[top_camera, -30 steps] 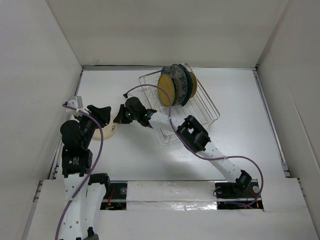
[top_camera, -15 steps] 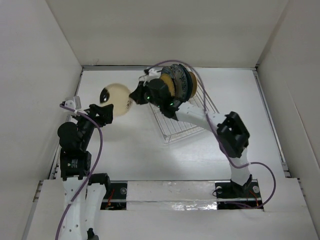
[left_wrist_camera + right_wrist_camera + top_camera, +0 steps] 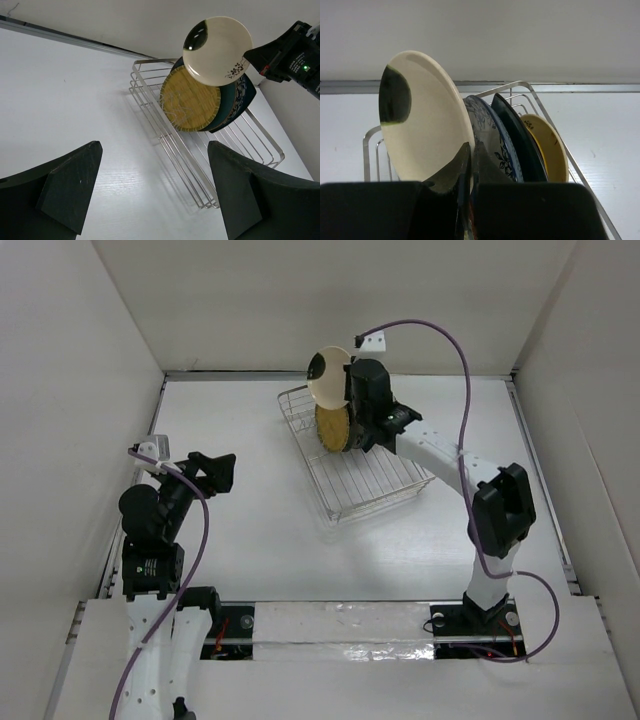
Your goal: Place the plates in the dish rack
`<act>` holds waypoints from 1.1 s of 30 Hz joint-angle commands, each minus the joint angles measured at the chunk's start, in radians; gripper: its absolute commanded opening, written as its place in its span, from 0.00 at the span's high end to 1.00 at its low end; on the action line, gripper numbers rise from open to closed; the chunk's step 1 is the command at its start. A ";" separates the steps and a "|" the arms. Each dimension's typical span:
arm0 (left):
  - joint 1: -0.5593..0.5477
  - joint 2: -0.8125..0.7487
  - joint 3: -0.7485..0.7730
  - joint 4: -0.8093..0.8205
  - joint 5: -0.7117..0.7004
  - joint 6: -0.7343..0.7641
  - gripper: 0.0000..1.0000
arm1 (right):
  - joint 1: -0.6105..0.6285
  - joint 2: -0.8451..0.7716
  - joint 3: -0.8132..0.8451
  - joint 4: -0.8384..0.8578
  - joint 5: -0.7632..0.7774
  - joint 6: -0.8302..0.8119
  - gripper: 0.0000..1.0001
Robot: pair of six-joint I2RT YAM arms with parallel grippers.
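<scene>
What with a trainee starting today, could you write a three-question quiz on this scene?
1. True or false: the left tool is open and empty.
2. What holds the small round cream plate? A the right tool; B the left tool; C the table.
3. Fill in: in the silver wire dish rack, the woven-look round plate is coloured ____.
Key: 1 true; 2 A; 3 yellow-brown.

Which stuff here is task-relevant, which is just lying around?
Job: small cream plate in right hand; dish rack; racked yellow woven plate, floral-rim plate, dark teal plate.
Lying about: no loose objects, only purple cable.
</scene>
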 commanded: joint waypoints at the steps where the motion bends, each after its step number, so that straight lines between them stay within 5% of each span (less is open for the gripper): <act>1: -0.005 0.010 -0.005 0.034 0.020 0.015 0.15 | 0.023 0.030 0.056 -0.056 0.161 -0.163 1.00; 17: -0.005 0.009 -0.005 0.031 0.020 0.015 0.14 | 0.162 0.234 0.249 -0.179 0.399 -0.396 1.00; 33: -0.005 0.007 -0.007 0.033 0.016 0.015 0.13 | 0.251 0.306 0.183 -0.249 0.275 -0.220 1.00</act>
